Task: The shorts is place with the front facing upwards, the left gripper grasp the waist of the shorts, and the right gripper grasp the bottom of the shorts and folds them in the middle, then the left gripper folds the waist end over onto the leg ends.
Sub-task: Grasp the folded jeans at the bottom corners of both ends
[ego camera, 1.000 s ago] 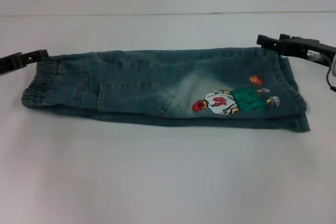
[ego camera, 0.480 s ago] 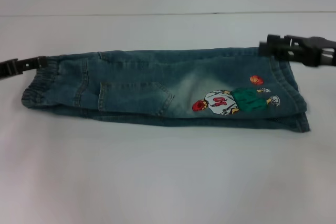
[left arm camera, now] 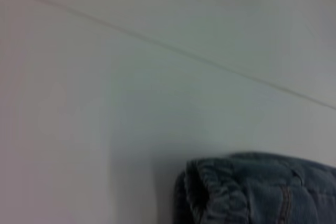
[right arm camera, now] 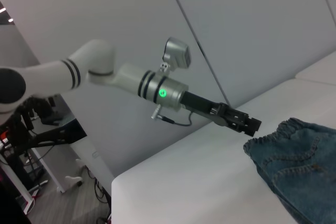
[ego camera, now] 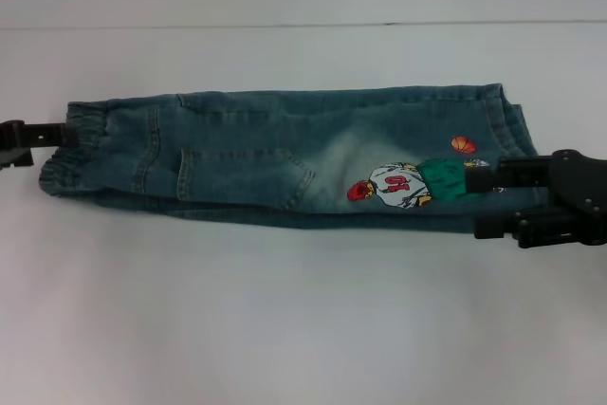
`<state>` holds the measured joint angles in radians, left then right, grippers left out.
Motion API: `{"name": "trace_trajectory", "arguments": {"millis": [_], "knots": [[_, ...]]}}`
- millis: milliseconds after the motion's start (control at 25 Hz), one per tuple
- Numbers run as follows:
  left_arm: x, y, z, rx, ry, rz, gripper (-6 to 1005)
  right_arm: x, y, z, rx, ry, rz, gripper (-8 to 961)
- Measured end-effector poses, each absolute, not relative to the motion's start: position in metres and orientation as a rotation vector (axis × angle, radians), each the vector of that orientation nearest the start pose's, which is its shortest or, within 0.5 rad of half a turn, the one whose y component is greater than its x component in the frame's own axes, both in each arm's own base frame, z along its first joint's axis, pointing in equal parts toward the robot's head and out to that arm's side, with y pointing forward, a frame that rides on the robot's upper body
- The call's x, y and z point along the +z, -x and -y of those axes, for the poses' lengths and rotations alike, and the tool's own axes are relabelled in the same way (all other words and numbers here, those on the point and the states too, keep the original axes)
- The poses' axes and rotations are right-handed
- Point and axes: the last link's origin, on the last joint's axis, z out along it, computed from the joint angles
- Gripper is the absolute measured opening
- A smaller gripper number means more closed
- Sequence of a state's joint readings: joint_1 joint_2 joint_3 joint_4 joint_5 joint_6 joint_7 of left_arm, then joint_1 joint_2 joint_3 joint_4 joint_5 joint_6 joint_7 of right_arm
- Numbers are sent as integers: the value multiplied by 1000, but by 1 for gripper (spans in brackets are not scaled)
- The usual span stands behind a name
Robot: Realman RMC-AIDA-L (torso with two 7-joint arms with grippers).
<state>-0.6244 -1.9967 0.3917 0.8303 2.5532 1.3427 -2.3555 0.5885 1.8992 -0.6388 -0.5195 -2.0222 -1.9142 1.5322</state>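
Lying folded lengthwise mid-table, the shorts [ego camera: 285,154] look soft yet weighty, best pinched at the waist [ego camera: 66,154] at nine o'clock, where the left gripper [ego camera: 52,133] reaches, its spread unclear; the right gripper [ego camera: 484,198] gapes wide at three.

A: Soft, even light washes the white desk [ego camera: 285,310] in the head view, with no glare and only faint shadows.

B: The left wrist view is dim and slightly blurred; the shorts [left arm camera: 257,190] keep their detail.
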Motion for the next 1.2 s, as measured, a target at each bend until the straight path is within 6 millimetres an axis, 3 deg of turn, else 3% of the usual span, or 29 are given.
{"name": "trace_trajectory", "arguments": {"millis": [360, 1200], "knots": [[93, 324, -377, -113, 1929, 1784, 904, 38, -252, -314, 807, 3004, -785, 797], [67, 325, -385, -103, 1923, 1802, 882, 22, -248, -316, 801, 2998, -761, 796]]}}
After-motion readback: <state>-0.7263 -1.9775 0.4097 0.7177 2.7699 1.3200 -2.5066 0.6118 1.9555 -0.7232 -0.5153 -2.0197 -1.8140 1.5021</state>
